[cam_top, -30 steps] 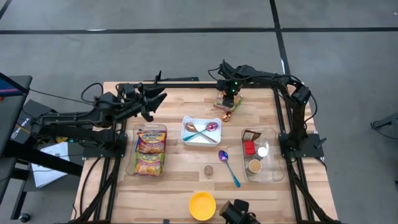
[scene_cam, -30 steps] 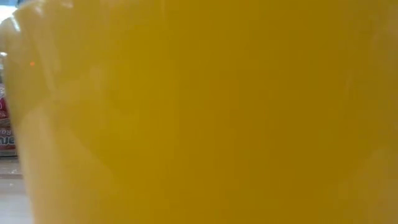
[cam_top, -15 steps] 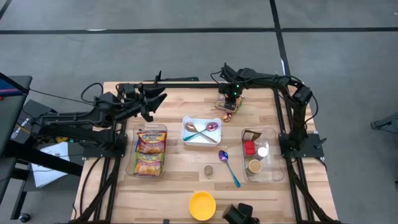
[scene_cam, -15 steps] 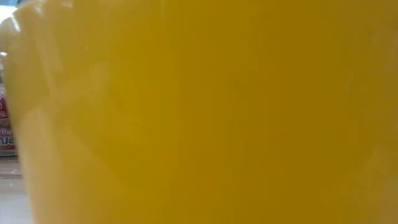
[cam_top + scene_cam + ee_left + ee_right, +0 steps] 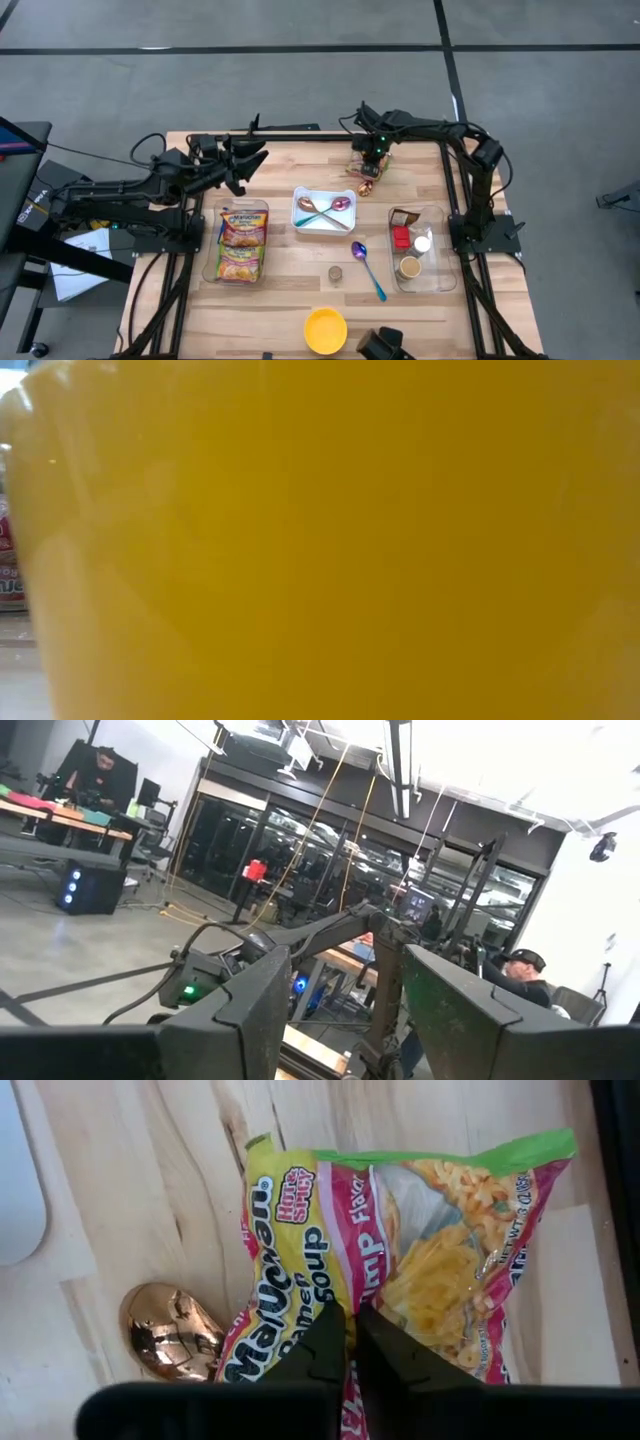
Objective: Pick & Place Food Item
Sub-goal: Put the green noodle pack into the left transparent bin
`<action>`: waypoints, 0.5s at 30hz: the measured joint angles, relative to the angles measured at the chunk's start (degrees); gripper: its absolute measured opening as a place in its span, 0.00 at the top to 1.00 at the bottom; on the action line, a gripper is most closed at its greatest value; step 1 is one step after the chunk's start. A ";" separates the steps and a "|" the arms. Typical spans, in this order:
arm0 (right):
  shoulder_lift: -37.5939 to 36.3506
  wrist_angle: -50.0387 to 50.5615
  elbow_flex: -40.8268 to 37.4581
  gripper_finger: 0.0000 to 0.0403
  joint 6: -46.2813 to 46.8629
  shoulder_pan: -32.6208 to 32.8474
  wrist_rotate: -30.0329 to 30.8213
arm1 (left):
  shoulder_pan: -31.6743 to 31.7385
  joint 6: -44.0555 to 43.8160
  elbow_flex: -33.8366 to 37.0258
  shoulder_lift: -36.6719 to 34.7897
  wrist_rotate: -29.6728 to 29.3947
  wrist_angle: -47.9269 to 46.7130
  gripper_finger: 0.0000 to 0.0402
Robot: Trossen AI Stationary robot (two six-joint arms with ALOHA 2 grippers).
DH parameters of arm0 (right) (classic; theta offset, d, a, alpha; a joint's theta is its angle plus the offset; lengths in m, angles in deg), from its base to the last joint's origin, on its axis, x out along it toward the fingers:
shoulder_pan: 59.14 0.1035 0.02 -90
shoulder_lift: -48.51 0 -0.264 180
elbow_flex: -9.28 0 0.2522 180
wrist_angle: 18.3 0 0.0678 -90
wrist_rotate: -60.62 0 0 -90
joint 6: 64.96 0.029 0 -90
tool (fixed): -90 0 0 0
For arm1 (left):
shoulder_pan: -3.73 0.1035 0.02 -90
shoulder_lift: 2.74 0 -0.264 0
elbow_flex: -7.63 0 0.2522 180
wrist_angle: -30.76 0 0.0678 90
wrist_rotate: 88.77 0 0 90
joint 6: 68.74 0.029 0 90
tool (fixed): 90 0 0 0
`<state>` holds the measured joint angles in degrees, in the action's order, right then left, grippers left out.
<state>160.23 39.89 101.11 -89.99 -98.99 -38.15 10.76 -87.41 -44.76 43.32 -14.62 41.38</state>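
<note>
Right pincer (image 5: 352,1342) pinched onto one ramen packet (image 5: 400,1260); one gold spoon (image 5: 172,1332) beside.

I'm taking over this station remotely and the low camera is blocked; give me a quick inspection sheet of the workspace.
Surface: wooden table, lying flat, no spills seen.
Job's things: ramen packet at the far edge, pinched in the right hand; more ramen packets in a clear bin on the left.
Clutter: white tray holding two spoons; loose blue spoon; copper spoon beside the packet; yellow bowl blocking the low view; clear bin with small containers.
Hands: right shut on the packet; left hand hovers open at the far left corner.
Cables: bundles down both table sides.
Surroundings: people at desks behind.
</note>
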 joint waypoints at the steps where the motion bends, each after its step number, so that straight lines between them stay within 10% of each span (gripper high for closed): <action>1: -0.48 -0.07 -0.12 0.98 -0.35 0.14 -0.05 | 0.00 0.00 0.00 -0.02 0.08 0.09 0.53; 15: -20.22 5.93 0.62 1.00 0.93 4.54 -0.25 | 0.00 1.78 0.00 -0.02 -5.37 0.05 0.56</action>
<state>140.01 45.82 101.73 -89.06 -94.45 -38.40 10.76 -85.63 -44.76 43.30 -19.99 41.43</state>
